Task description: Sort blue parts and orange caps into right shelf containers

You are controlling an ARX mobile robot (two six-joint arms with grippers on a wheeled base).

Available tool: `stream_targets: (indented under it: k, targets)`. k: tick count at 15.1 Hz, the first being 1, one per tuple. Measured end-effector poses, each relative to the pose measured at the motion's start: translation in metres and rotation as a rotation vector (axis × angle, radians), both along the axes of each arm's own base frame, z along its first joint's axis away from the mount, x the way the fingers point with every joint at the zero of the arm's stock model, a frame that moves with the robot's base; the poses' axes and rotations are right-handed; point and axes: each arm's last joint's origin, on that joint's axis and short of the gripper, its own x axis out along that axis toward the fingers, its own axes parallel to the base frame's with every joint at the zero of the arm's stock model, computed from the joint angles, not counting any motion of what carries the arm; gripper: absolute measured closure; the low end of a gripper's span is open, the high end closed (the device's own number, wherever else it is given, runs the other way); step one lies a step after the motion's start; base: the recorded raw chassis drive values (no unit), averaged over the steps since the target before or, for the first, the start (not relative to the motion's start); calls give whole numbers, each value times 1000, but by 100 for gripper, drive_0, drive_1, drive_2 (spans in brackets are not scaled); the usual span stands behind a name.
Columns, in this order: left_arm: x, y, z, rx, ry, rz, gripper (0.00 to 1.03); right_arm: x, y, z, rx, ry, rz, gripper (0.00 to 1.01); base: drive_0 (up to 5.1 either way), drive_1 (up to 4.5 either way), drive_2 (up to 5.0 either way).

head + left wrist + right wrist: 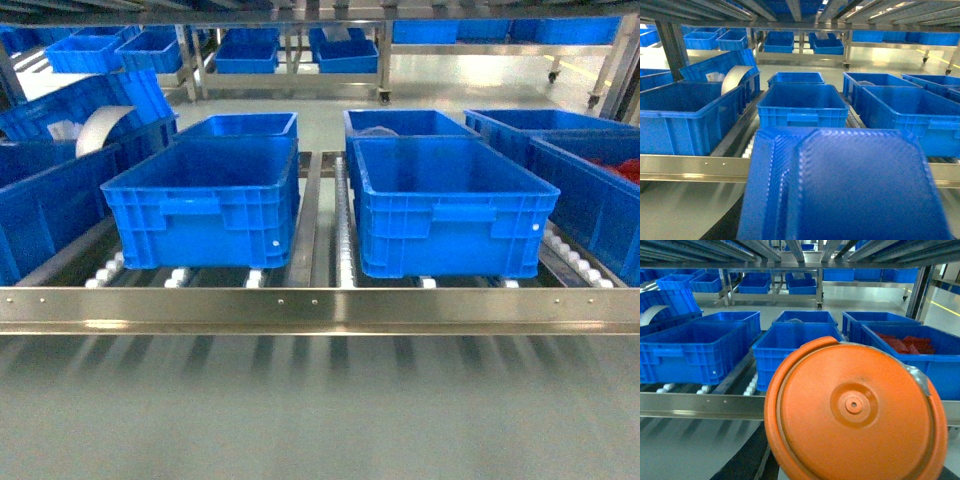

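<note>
A blue part [855, 185], a ribbed moulded plate, fills the lower half of the left wrist view and hides the left gripper's jaws. It hangs in front of the shelf rail, so it is held. An orange cap [855, 410], round with a small centre boss, covers the right gripper's jaws the same way. Neither gripper shows in the head view. The right shelf containers stand on the rollers: a front crate [450, 205] that looks empty, and farther right a crate [600, 200] holding red-orange pieces [905, 345].
A steel front rail [320, 310] runs across the shelf's edge. A left front crate [205, 200] sits beside the right one. A tilted crate with a white roll [100, 125] stands at far left. Shelf beams [800, 250] hang overhead, and more racks stand behind.
</note>
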Motion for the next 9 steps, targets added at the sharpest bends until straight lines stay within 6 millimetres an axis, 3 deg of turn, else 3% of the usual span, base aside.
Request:
stream_targets:
  k: [9]
  targets:
    - [0, 0, 0, 0, 1, 1, 60, 0, 0, 0, 0, 3, 0, 57, 0, 0, 0]
